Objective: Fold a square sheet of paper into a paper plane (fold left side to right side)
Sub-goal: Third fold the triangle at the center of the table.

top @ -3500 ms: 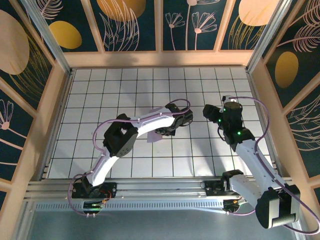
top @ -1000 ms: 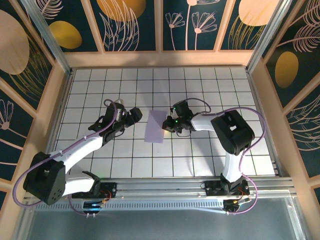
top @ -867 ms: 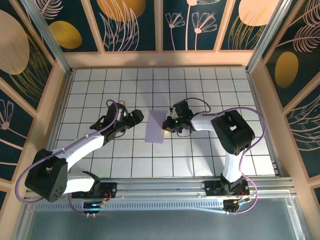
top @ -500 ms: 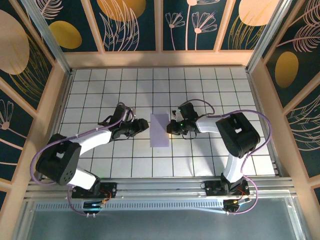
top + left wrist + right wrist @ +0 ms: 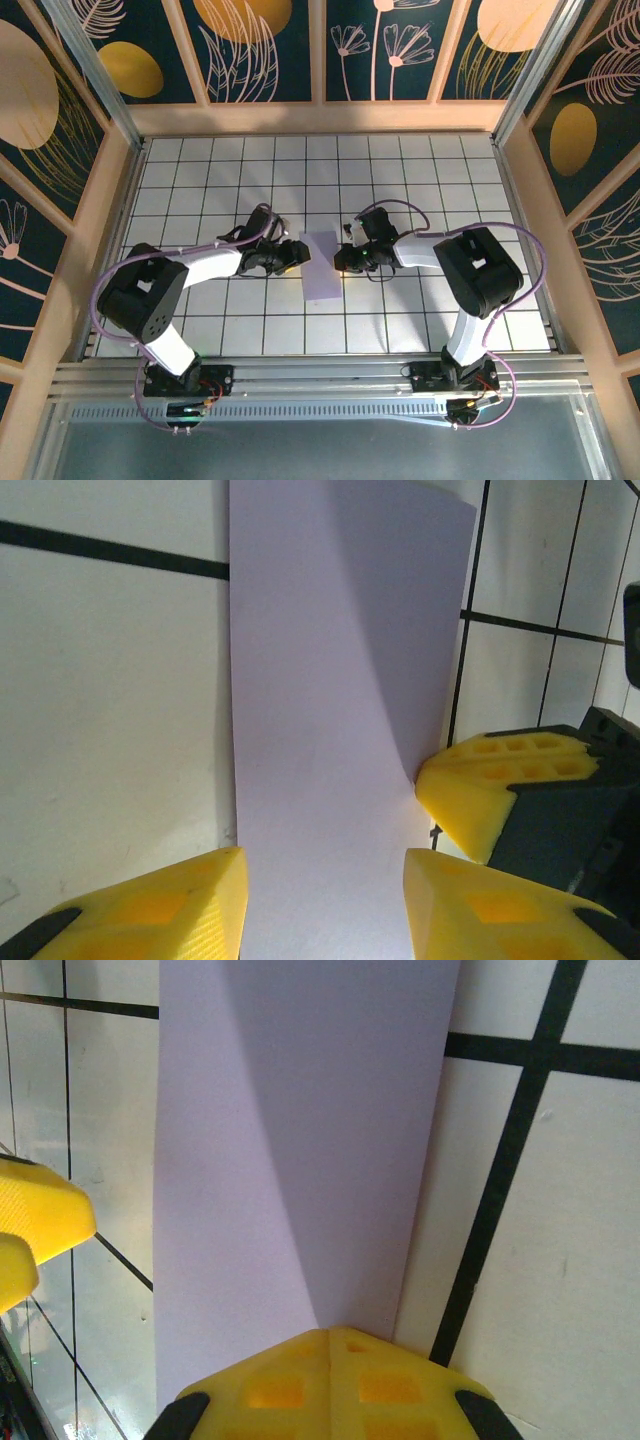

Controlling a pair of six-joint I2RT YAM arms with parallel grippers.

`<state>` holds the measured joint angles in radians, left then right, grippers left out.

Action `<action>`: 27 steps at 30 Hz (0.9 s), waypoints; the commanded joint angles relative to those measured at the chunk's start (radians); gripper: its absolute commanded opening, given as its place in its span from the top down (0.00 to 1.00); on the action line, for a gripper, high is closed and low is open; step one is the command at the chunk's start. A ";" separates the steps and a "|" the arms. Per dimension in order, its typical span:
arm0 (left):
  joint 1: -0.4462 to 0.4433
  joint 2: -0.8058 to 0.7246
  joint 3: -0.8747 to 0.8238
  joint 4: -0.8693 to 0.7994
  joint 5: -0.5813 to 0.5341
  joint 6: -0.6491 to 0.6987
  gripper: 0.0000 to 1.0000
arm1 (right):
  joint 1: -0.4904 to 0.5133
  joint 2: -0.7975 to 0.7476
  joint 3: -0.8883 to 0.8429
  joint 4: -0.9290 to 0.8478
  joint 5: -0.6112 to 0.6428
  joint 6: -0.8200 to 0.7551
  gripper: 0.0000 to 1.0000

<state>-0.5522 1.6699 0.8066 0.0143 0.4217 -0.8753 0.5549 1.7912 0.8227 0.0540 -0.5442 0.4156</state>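
Sheet of paper (image 5: 322, 265) flat; L-wrist cam: left fingers (image 5: 160, 910) apart astride it; R-wrist: right fingers (image 5: 330, 1380) shut.

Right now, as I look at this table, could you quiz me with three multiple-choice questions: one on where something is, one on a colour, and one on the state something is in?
1. Where does the sheet of paper lie?
A. between the left gripper and the right gripper
B. against the far wall
C. on the near metal rail

2. What colour is the paper?
A. green
B. pale lavender
C. orange

3. How do the right gripper's fingers stand?
A. spread wide
B. closed together
C. clamped round a pen

Answers:
1 A, the top view shows one gripper on either side of it.
2 B, it looks lavender against the white tiles.
3 B, the right wrist view shows its yellow fingers touching with no gap.
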 commanded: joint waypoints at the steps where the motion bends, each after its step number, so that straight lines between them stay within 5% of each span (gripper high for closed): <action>1: -0.014 0.036 0.033 -0.055 -0.008 0.033 0.56 | -0.002 -0.009 -0.032 -0.081 0.027 -0.026 1.00; 27: -0.055 0.089 0.072 -0.036 0.067 0.028 0.65 | -0.002 -0.022 -0.046 -0.077 0.046 -0.020 1.00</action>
<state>-0.6018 1.7592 0.8673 -0.0372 0.4545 -0.8387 0.5552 1.7771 0.8085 0.0479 -0.5404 0.4160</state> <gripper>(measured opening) 0.351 0.054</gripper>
